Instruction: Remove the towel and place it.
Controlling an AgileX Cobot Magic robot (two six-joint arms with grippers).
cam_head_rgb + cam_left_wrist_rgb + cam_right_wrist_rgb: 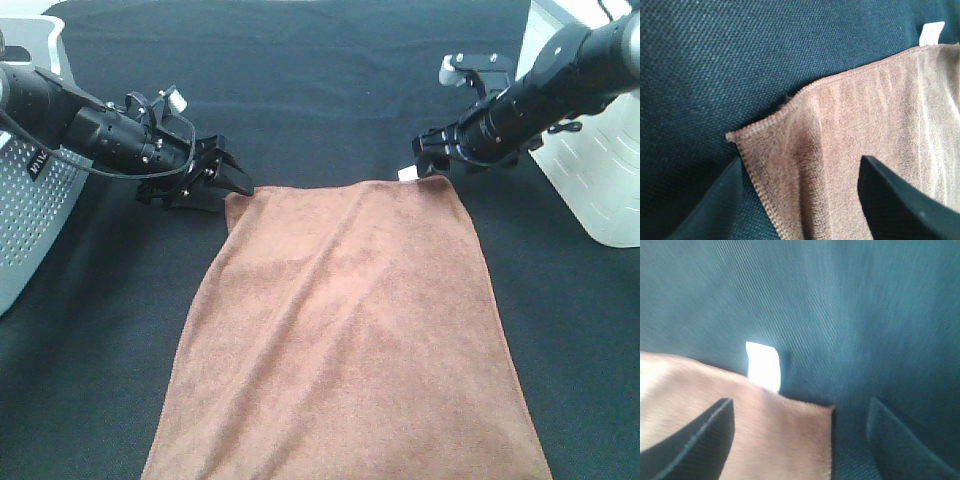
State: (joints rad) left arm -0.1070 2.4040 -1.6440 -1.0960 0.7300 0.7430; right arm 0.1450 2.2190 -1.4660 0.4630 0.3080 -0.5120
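Towel (350, 330) flat on cloth (300, 80). Left gripper (232, 185) and right gripper (430, 165) open wide, one at each far corner, ready to pinch and lift.

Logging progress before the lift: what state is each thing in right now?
towel: spread flat on the black cloth, not lifted.
white tag: lying flat at the towel's far right corner.
left gripper: open, far left corner between its jaws, no grip.
right gripper: open, tagged corner between its jaws, no grip.
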